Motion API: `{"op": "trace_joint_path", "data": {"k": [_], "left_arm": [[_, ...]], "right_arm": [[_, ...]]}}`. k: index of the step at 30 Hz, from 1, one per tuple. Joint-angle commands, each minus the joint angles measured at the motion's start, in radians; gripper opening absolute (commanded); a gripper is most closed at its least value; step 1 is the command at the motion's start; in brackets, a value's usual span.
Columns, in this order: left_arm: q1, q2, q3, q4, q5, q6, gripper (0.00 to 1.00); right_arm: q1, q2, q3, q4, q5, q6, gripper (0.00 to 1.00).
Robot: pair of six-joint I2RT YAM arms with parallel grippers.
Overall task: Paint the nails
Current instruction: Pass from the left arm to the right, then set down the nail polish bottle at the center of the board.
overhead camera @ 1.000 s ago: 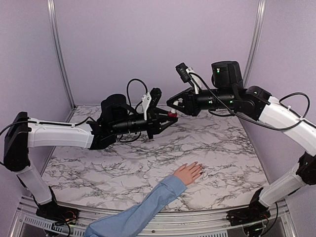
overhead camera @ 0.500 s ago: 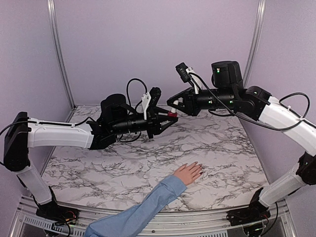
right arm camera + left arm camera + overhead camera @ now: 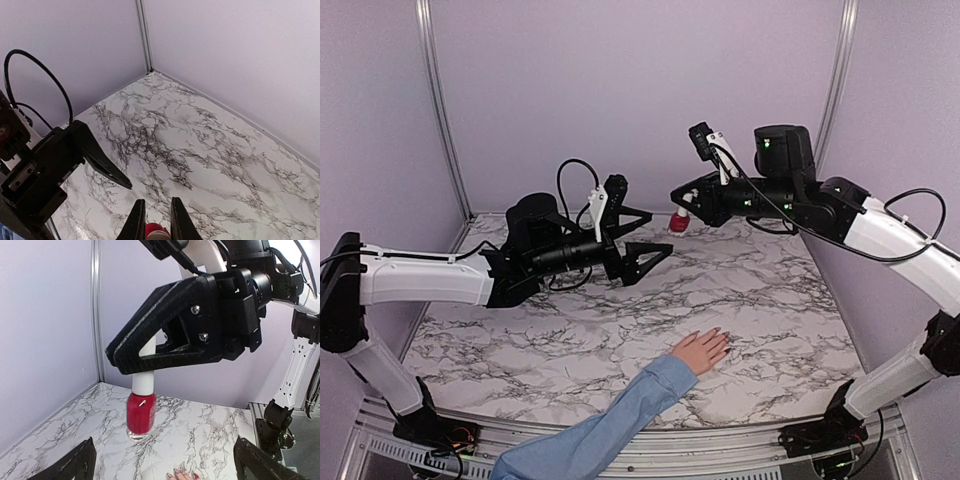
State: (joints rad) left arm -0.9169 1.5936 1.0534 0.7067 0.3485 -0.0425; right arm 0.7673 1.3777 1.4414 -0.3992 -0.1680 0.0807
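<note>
At the near edge of the table (image 3: 520, 340), a light blue sleeve (image 3: 610, 425) reaches in from below. The hand (image 3: 700, 351) lies flat on the marble, palm down, with its fingers pointing right and a little away. The nails (image 3: 724, 339) are at those fingertips, right of the table's middle. They are too small in the top view to tell one from another. The left wrist view catches only a few fingertips at its bottom edge.

Farther in and to the left, the left gripper (image 3: 660, 232) hangs in the air above the marble, well apart from the hand. Its fingers are spread wide with nothing between them. In its own camera they sit at the two bottom corners, with bare table between.

Just beyond its fingertips, near but not touching, a small red bottle (image 3: 141, 415) hangs upright above the table. The right gripper (image 3: 139, 359) comes in from the right and is pinched on the white cap (image 3: 144, 382) — the red body hangs free below the black fingers. From the right wrist camera the two fingers stand narrow and parallel, and a bit of red shows in the slot between them. The left gripper's spread fingers are lower left in that view.

Behind it all stands a plain lilac wall (image 3: 640, 90).
</note>
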Motion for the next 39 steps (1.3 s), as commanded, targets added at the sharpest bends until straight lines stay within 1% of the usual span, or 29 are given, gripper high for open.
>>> {"op": "trace_joint_path", "data": {"k": [1,4,7,12,18,24,29,34,39], "left_arm": [[0.022,-0.072,-0.051,0.028,-0.103,-0.044,0.99],[0.032,-0.1,-0.089,0.028,-0.238,-0.099,0.99],[0.044,-0.126,-0.127,0.028,-0.335,-0.126,0.99],[0.061,-0.158,-0.167,0.028,-0.417,-0.178,0.99],[0.064,-0.177,-0.194,0.028,-0.438,-0.18,0.99],[0.066,-0.177,-0.196,0.028,-0.448,-0.184,0.99],[0.067,-0.161,-0.187,0.028,-0.454,-0.199,0.99],[0.068,-0.154,-0.182,0.029,-0.455,-0.202,0.99],[0.069,-0.145,-0.177,0.028,-0.459,-0.196,0.99]], "right_arm": [[-0.068,-0.038,-0.102,0.113,0.097,0.016,0.0],[-0.113,-0.051,-0.211,0.195,0.125,0.032,0.0],[-0.15,-0.055,-0.307,0.281,0.15,0.034,0.0],[-0.202,-0.025,-0.447,0.389,0.205,0.048,0.0],[-0.238,0.03,-0.589,0.579,0.211,0.052,0.0],[-0.243,0.104,-0.635,0.684,0.201,0.021,0.0],[-0.245,0.168,-0.645,0.73,0.189,0.018,0.0],[-0.246,0.216,-0.654,0.779,0.224,-0.007,0.0],[-0.246,0.258,-0.694,0.911,0.227,-0.024,0.0]]}}
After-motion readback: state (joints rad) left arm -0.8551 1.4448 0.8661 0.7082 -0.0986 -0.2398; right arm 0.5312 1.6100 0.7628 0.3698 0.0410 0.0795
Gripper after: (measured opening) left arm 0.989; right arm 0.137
